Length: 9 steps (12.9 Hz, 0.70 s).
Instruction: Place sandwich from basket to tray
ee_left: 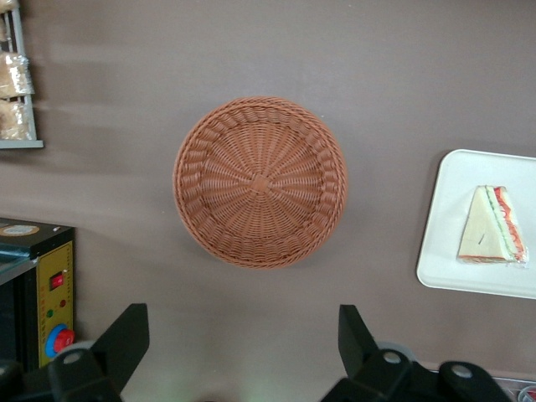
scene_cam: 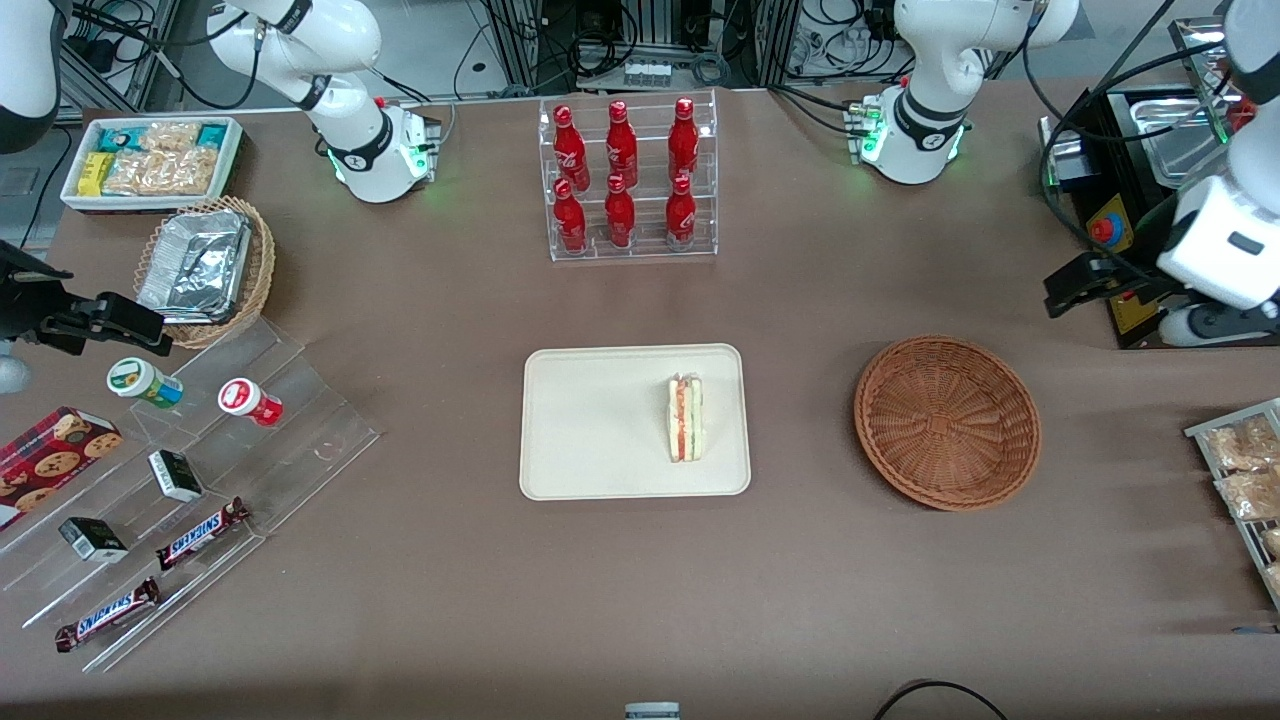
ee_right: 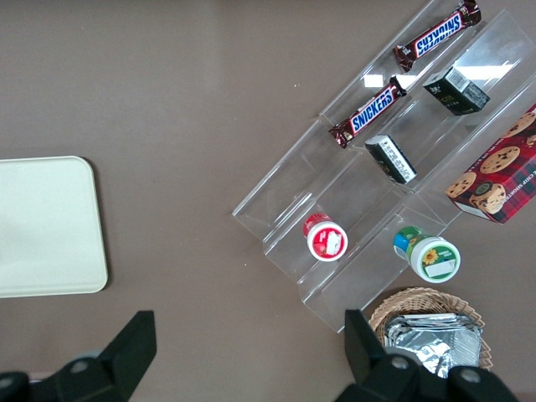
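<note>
The sandwich (scene_cam: 686, 418), a pale wedge with red and green layers on its cut edge, lies on the cream tray (scene_cam: 600, 420) near the tray's end closest to the basket. In the left wrist view the sandwich (ee_left: 492, 226) rests on its edge on the tray (ee_left: 456, 251). The round reddish-brown basket (scene_cam: 947, 422) (ee_left: 260, 182) stands beside the tray with nothing in it. My gripper (scene_cam: 1060, 295) (ee_left: 241, 335) hangs high above the table, off the basket toward the working arm's end. It is open wide, with nothing between its fingers.
A clear rack of red bottles (scene_cam: 632, 180) stands farther from the camera than the tray. A black device (scene_cam: 1130, 200) and a wire rack of snack packets (scene_cam: 1245, 470) sit at the working arm's end. Acrylic steps (scene_cam: 300, 400) with snacks, a tan foil-filled basket (scene_cam: 205, 265) and a white bin (scene_cam: 150, 160) fill the parked arm's end.
</note>
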Each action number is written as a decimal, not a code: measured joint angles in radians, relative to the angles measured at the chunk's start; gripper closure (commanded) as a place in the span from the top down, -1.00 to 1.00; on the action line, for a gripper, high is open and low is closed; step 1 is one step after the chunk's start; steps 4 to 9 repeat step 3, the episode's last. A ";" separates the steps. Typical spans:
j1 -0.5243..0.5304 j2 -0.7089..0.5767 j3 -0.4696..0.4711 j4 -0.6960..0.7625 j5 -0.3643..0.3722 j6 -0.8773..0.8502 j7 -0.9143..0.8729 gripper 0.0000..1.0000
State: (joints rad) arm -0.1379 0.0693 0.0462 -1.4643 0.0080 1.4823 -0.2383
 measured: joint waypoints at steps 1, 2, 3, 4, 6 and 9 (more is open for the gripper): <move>0.000 0.000 0.011 0.000 0.000 -0.005 0.000 1.00; 0.001 0.000 0.020 0.000 0.000 -0.015 0.001 1.00; 0.001 0.000 0.026 0.000 0.000 -0.030 0.001 1.00; 0.001 0.000 0.026 0.000 0.000 -0.030 0.001 1.00; 0.001 0.000 0.026 0.000 0.000 -0.030 0.001 1.00; 0.001 0.000 0.026 0.000 0.000 -0.030 0.001 1.00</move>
